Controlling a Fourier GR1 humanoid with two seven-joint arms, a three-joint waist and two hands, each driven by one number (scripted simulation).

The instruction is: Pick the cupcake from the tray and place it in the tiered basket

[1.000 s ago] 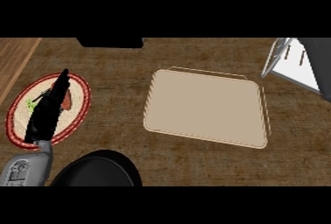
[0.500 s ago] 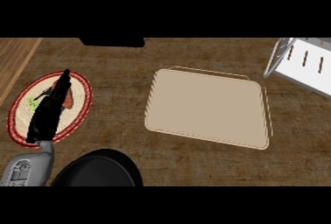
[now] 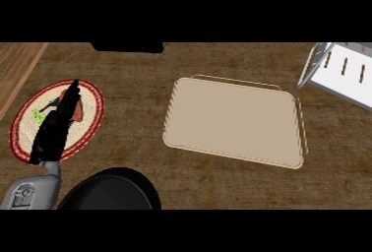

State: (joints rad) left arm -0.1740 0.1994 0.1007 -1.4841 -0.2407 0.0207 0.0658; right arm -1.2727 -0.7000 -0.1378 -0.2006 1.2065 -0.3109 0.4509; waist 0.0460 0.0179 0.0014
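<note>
Left hand (image 3: 54, 128), fingers straight, was found over the left-edge plate (image 3: 98, 115); no cupcake was seen on the tray (image 3: 232, 118).

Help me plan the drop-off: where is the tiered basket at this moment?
In the head view, the white tiered basket sits at the counter's upper right, cut off by the picture's edge, just beyond the far right corner of the beige tray.

the grey left forearm (image 3: 33, 190) narrows to a thin wrist and a slim black left hand (image 3: 52, 129).
</note>
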